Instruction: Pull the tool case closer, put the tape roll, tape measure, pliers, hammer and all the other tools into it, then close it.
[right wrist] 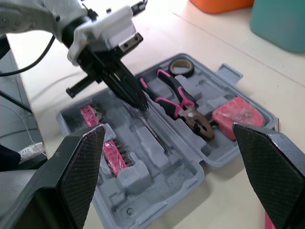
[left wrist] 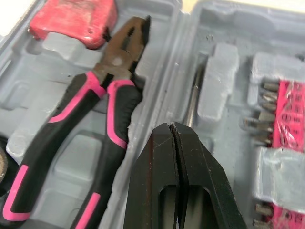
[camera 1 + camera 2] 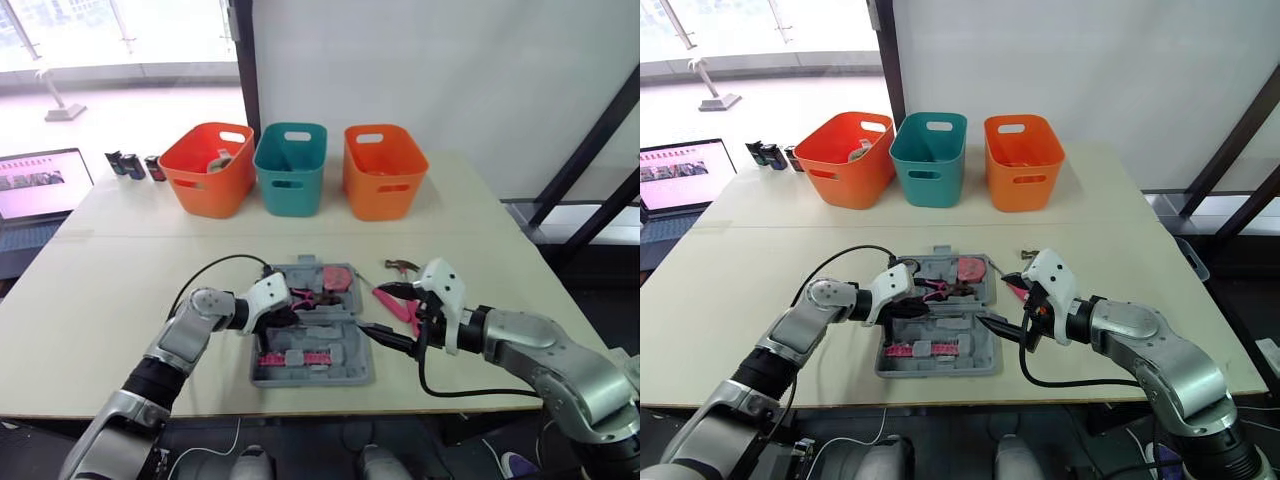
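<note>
The grey tool case [image 3: 352, 366] lies open in the middle of the table. One half holds pink-and-black pliers [image 2: 112, 90], a red tape measure [image 2: 74, 21] and a black tape roll [image 1: 181, 67]. The other half holds pink bit strips [image 3: 295, 357]. My left gripper [image 2: 172, 126] is shut with nothing in it, its tip just above the hinge by a thin metal shaft [image 2: 193, 102]. To the right of the case my right gripper [image 3: 392, 315] hangs open and empty. Under it on the table lies a pink-handled tool [image 3: 397, 303], with a small hammer [image 3: 402, 266] a little farther back.
Three baskets stand in a row at the back: orange [image 3: 205, 170], teal [image 3: 291, 165], orange [image 3: 383, 170]. A laptop [image 3: 40, 185] and some small dark cans [image 3: 130, 165] sit at the far left. The table's front edge runs just below the case.
</note>
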`<action>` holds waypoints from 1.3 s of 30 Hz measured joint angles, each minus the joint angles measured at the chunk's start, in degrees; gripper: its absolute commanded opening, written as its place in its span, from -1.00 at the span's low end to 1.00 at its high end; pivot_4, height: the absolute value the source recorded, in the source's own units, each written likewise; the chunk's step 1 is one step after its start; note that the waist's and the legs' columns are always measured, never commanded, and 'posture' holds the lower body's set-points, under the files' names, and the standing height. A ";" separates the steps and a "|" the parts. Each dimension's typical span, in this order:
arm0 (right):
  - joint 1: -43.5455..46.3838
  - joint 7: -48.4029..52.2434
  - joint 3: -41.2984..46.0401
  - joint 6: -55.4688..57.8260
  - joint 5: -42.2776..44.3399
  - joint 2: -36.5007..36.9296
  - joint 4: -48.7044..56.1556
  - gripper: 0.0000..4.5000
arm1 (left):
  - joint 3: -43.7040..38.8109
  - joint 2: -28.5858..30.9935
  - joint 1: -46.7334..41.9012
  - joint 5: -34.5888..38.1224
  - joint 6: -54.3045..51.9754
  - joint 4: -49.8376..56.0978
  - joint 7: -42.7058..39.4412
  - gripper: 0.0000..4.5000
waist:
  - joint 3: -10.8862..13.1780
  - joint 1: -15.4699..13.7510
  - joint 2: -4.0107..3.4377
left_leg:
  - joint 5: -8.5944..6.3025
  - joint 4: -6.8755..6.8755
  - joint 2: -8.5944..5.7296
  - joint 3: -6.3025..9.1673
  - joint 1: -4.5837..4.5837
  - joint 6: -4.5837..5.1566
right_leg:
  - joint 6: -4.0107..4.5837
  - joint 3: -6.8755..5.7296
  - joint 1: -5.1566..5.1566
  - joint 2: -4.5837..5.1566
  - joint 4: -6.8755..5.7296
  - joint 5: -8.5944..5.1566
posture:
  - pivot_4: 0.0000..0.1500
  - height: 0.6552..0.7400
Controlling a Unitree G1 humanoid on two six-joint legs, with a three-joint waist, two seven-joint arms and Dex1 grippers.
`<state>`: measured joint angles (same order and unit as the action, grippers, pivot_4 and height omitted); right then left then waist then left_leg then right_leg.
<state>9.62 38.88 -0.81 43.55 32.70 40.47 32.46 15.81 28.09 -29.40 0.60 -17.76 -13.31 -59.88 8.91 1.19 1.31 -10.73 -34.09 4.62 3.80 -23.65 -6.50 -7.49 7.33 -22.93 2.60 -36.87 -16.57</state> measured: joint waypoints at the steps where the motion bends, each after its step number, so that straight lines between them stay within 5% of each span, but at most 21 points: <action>1: 0.01 0.00 0.00 0.00 0.01 0.00 0.00 1.00 | -0.72 0.62 -0.48 0.49 -0.78 0.69 -0.24 -0.98 | 0.06 0.05 0.01 | 0.00 0.01 0.00 0.00 -0.09 0.00 | -0.01 0.00 -0.09 0.00 0.00 0.00 | 1.00 1.00; 13: 0.15 0.04 -0.04 -0.01 -0.01 -0.01 -0.07 1.00 | -3.60 8.97 0.58 4.57 -5.71 8.92 -4.91 -0.98 | 0.50 0.05 0.04 | 0.00 -0.01 0.00 0.02 -0.53 0.01 | -0.07 0.00 -0.48 -0.02 -0.08 -0.03 | 1.00 1.00; 39: 0.48 -0.06 -0.05 -0.01 -0.61 -0.11 -0.08 1.00 | 4.30 8.05 0.05 0.26 -5.74 5.13 -5.49 -0.98 | 0.61 -0.19 0.09 | 0.01 -0.10 -0.01 0.02 -0.63 0.01 | -0.06 0.00 -0.55 -0.02 -0.09 -0.02 | 1.00 1.00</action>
<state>10.10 38.82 -0.86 43.54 32.09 40.36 32.37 20.10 36.14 -29.35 0.86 -23.51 -8.19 -65.37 9.52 1.00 1.40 -10.73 -34.19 4.61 3.82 -24.28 -6.49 -7.55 7.33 -23.48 2.58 -36.96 -16.59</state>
